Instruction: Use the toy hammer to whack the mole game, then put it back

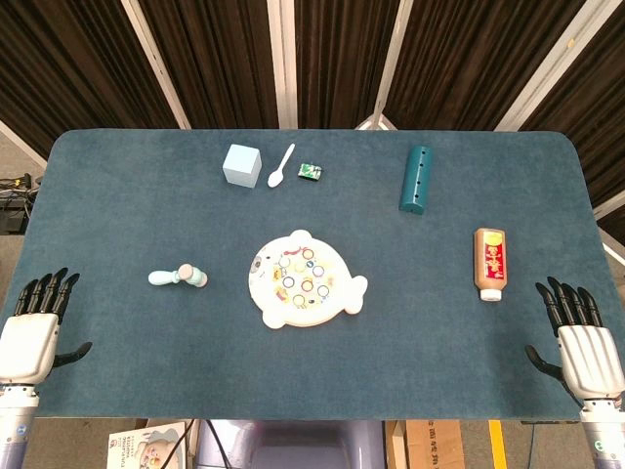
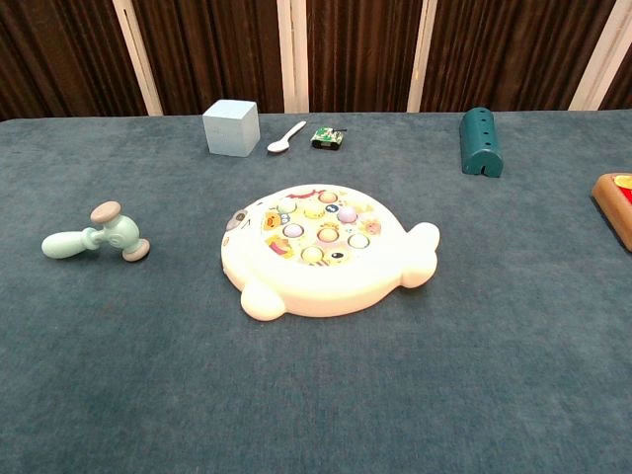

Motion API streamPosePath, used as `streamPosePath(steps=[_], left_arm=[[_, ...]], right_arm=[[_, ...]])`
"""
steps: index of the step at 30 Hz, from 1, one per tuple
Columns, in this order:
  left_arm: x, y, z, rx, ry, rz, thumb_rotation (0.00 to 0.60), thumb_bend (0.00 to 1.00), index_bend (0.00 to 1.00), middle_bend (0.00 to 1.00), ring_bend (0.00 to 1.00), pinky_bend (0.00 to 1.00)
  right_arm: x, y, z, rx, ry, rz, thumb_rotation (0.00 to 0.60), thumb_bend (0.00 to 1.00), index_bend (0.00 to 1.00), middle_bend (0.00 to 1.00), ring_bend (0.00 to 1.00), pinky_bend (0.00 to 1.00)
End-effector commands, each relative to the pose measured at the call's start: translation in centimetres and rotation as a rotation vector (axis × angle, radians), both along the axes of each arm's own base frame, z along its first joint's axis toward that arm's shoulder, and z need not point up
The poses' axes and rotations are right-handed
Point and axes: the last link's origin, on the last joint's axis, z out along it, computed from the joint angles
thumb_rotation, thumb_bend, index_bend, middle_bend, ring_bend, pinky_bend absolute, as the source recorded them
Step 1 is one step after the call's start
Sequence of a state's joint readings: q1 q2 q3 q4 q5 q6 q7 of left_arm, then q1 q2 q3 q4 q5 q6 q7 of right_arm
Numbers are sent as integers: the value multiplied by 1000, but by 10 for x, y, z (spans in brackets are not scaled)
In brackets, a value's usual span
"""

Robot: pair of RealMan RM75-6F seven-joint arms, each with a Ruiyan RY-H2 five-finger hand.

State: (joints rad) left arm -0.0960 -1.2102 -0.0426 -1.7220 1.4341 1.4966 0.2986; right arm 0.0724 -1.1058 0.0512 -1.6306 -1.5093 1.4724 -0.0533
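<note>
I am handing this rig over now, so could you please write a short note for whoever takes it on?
Left hand: open, at the table's near left edge, holding nothing.
Right hand: open, at the near right edge, holding nothing.
Hammer: lying on the table, left of the mole game, apart from it.
Done: nothing that shows.
Left: pick up the hammer, whack the moles, put it back.

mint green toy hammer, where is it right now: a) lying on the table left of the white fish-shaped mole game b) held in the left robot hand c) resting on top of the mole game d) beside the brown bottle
a: the mint green toy hammer lies on the blue table, left of the white fish-shaped mole game, with neither robot hand touching it.
</note>
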Motion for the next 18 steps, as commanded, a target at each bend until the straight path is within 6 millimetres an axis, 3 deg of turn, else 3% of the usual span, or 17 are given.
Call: streamPosePath(steps=[1,12,18], left_arm=[[-1,0,0,-1,2,3,600,66,0,0,0,0],[-2,5,0,-7,-4,19,600,67,0,0,0,0],[5,21,-4,-33,-31,32,600,84,19,0,0,0]], right_arm=[[0,0,-1,2,-1,1,600,253,0,0,0,0],[0,-1,-1,2,-2,-5,600,253,0,0,0,0],[0,-2,-2,6,-13,-8,600,254,0,0,0,0]])
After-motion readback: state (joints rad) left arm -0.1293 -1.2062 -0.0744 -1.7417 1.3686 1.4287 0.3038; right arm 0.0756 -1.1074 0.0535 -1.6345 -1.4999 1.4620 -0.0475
